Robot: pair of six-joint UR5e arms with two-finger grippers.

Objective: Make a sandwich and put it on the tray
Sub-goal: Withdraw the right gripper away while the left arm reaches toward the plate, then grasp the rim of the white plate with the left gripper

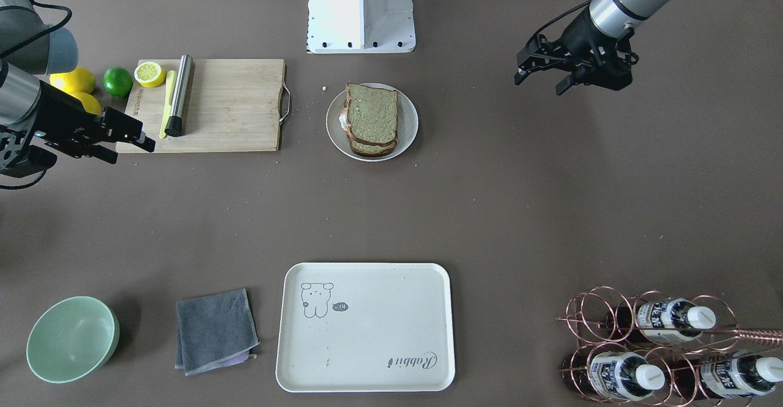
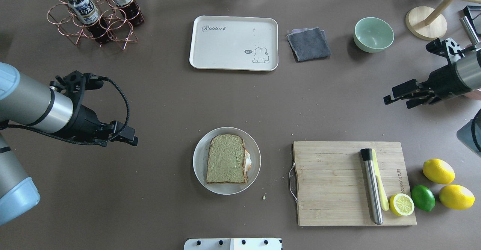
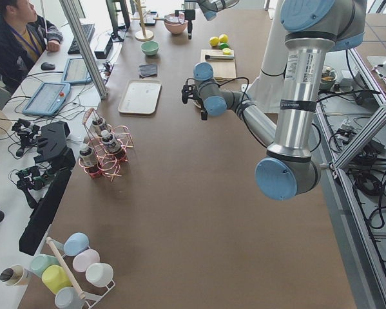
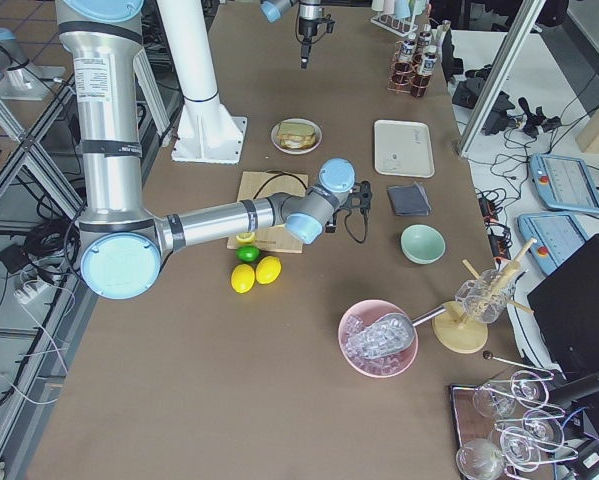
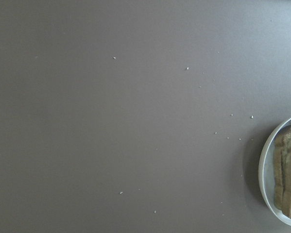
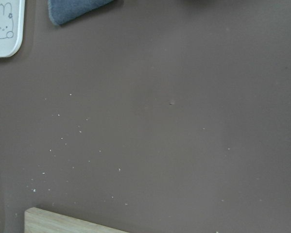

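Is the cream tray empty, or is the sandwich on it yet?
Empty. The tray shows only its printed drawing; the sandwich sits on the round plate, apart from it.

One tray (image 1: 379,333), two bowls (image 1: 72,339), two whole lemons (image 2: 438,171)

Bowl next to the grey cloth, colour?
Pale mint green bowl; clearest in the overhead exterior view.

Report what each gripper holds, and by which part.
Nothing. The left gripper and right gripper both hover open and empty; the sandwich lies untouched on its plate.
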